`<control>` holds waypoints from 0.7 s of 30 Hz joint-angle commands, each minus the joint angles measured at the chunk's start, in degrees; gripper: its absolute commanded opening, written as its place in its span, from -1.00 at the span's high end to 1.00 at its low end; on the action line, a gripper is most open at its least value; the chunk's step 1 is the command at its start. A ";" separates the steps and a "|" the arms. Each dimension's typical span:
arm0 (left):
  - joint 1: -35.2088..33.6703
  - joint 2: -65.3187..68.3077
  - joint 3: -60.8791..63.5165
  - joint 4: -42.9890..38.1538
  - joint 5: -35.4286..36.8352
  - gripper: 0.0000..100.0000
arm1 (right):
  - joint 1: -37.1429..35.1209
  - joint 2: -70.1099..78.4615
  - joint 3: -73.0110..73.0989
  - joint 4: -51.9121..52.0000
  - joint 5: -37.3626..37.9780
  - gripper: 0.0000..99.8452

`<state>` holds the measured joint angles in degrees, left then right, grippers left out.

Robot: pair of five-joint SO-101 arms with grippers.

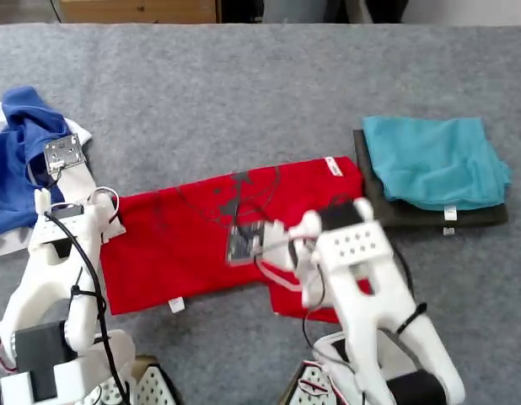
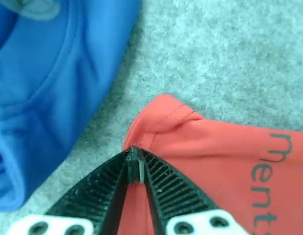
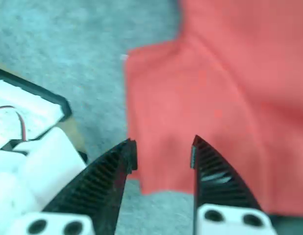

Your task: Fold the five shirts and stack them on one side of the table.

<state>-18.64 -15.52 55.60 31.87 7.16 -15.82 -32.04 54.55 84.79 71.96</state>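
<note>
A red shirt (image 1: 185,240) lies spread across the middle of the grey table, with a sleeve sticking out toward the arms' bases. My left gripper (image 1: 107,219) sits at the shirt's left corner. The left wrist view shows that gripper (image 2: 136,164) shut on the hem of the red shirt (image 2: 200,147). My right gripper (image 1: 307,291) hangs over the near sleeve. In the right wrist view it (image 3: 161,152) is open just above the red sleeve (image 3: 190,98), with nothing between its fingers. A crumpled blue shirt (image 1: 16,169) lies at the far left.
A folded teal shirt (image 1: 433,160) rests on a folded dark shirt (image 1: 395,211) at the right side. White cloth (image 1: 1,245) shows under the blue shirt. The right arm's white base (image 3: 29,127) stands close to the sleeve. Bare grey table (image 1: 244,93) stretches behind the red shirt.
</note>
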 commanded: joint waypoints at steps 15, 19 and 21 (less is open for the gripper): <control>-0.75 -1.85 0.13 -0.88 0.53 0.94 | -2.90 8.13 15.52 -23.47 1.49 0.61; -0.84 -1.85 0.13 -0.88 0.53 0.94 | -2.90 8.13 16.13 -24.62 1.49 0.76; -0.84 -1.85 0.13 -0.88 0.53 0.94 | -2.81 8.13 16.13 -24.62 1.49 0.79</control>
<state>-18.64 -15.52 55.87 31.52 7.16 -17.85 -26.15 68.62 61.85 73.27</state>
